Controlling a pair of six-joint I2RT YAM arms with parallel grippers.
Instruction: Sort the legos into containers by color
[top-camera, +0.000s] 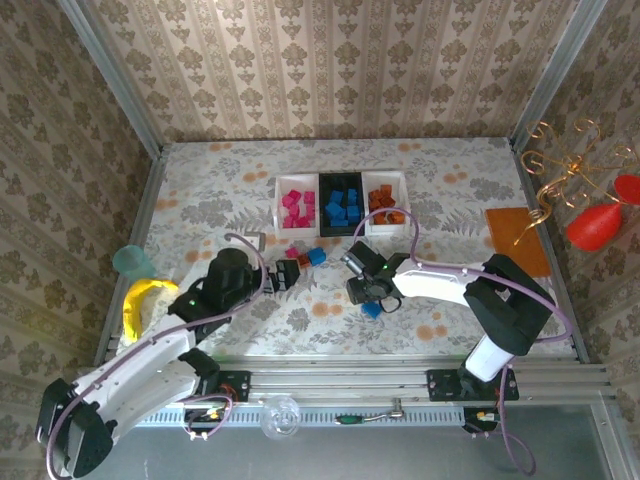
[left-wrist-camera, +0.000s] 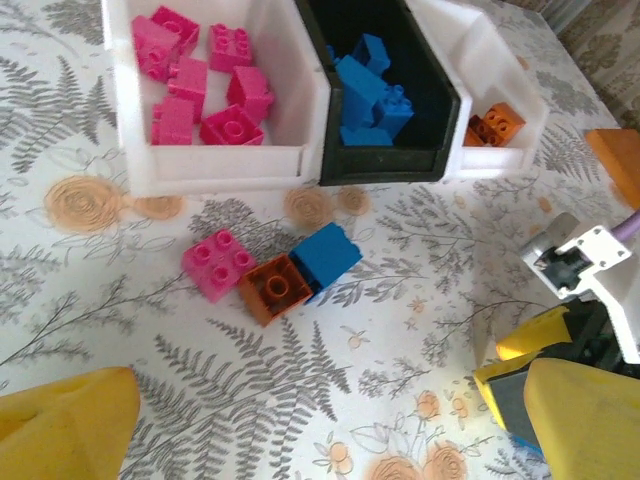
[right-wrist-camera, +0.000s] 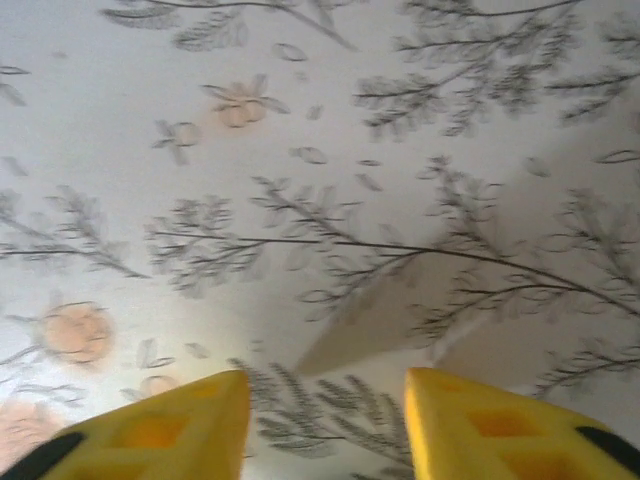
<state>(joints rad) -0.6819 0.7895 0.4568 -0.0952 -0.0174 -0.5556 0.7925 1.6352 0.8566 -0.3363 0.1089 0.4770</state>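
Left arm reaches mid-table, left gripper (left-wrist-camera: 320, 428) wide open, empty, near three touching glossy studded plastic bricks (left-wrist-camera: 275, 285): pink, orange, blue. Behind them, sorted rectangular white-black-white trays (left-wrist-camera: 215, 165). Right gripper (right-wrist-camera: 325, 420) low over floral tablecloth (right-wrist-camera: 330, 150), parted, empty.

Top external: high, behind arm bases (top-camera: 445, 385), looks down over whole tabletop (top-camera: 220, 190). Left wrist: low, near, angled toward three trays (left-wrist-camera: 220, 165), loose bricks (left-wrist-camera: 270, 270); both shared with top view. Right wrist: very close, facing tabletop cloth.

The right gripper (right-wrist-camera: 325, 385) is seen w/ yellow fingers (right-wrist-camera: 170, 430) spread apart — bare floral tablecloth (right-wrist-camera: 320, 150) btwn them. Shadows are cast on it.
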